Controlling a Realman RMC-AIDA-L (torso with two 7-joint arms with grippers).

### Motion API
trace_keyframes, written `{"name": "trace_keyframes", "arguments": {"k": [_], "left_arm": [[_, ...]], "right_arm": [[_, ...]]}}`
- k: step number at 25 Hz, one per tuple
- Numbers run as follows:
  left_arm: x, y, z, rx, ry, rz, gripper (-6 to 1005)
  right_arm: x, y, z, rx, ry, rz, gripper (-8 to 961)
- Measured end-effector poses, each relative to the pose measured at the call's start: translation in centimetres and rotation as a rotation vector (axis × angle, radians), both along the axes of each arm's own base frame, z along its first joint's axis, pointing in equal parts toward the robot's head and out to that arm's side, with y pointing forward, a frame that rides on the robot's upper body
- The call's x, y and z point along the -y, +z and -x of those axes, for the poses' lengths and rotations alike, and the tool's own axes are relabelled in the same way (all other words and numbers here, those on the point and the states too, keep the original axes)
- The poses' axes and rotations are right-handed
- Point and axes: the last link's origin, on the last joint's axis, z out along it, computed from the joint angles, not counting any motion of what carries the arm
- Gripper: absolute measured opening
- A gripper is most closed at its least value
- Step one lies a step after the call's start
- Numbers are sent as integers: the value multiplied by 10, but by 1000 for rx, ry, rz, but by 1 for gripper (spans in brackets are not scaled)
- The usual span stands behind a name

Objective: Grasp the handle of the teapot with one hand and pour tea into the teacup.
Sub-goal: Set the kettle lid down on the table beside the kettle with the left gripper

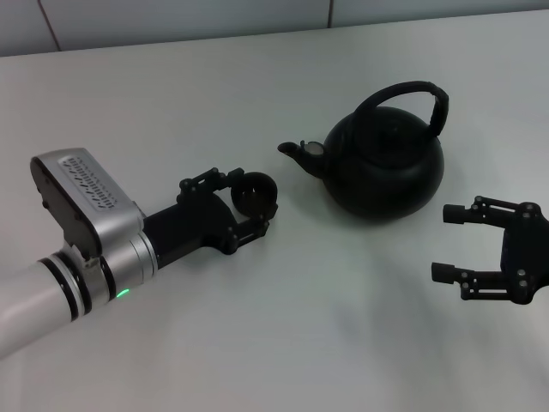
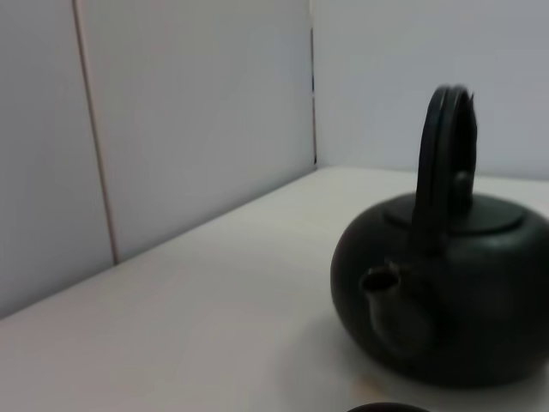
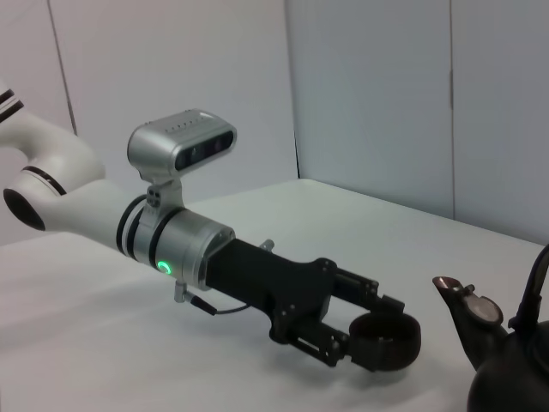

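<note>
Holding the teacup [image 1: 256,194] with our left pincer [image 1: 249,206] closed around it near the spout, we judge the next move: our wide-open right pincer [image 1: 446,243], beside the teapot [image 1: 384,163], must take the handle [image 1: 403,95].

The head camera looks down from above on the whole table [image 1: 257,343]. Both wrist cameras look low and sideways; all three share the teapot [image 1: 384,163].
</note>
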Motion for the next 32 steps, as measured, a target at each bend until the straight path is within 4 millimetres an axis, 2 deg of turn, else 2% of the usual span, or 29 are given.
{"name": "trace_keyframes", "arguments": {"k": [24,30,32], "left_arm": [[3,-6,4,-13,56,-13,694],[3,-7,3,-7,54,-11,852],[3,-6,1,7,48,-13,852]], "right_arm": [[-1,3,1,-5,6,-19,816],[-1,3,1,-5,5,-20,816],[-1,3,1,-6,5,-20,816]]}}
